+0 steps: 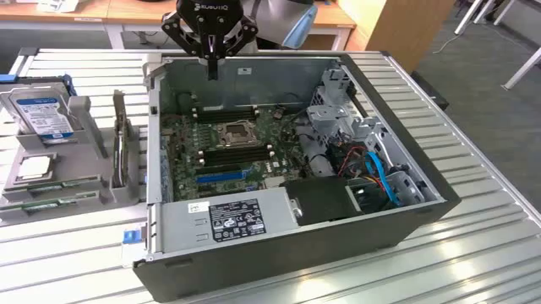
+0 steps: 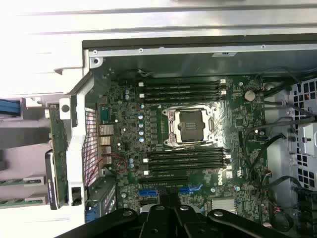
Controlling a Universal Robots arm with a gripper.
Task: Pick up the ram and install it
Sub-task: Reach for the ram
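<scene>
The claw, pressed together and empty, is hovering above the open computer case. The ram is lying in its grey holder, and the memory slots are sitting unfilled.

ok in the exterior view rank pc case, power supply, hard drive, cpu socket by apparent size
1. pc case
2. power supply
3. hard drive
4. cpu socket
The hard drive stands farther back, so its gap to the power supply may be exaggerated.
</scene>
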